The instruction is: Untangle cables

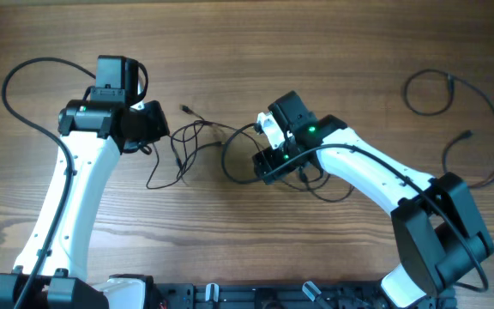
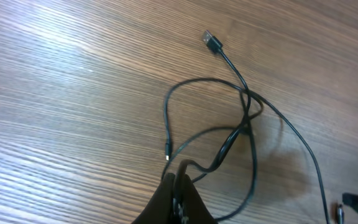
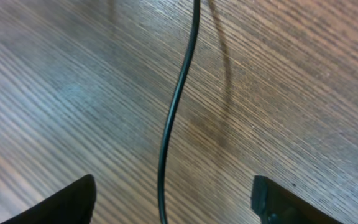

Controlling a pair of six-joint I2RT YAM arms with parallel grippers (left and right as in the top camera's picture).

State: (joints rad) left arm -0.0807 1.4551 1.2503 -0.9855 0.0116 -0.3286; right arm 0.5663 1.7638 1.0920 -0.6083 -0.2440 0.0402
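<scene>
Wood-grain bench surface is filling every view. At its middle the cable tangle is lying in loose black loops; all positions below are being given relative to it.

The left arm is reaching in from the tangle's left side. The left jaws are pressing together, and one strand of the tangle is running into their closed tips, so they are gripping it at the tangle's left edge. A plug on a free end is lying on the bench at the tangle's far side, touching neither arm.

The right arm is reaching in from the tangle's right side. The right jaws are standing wide apart, one fingertip showing at each lower corner of the wrist view. A single strand is running through the gap between them, touching neither finger.

A separate cable is lying well to the tangle's right, apart from both arms.
</scene>
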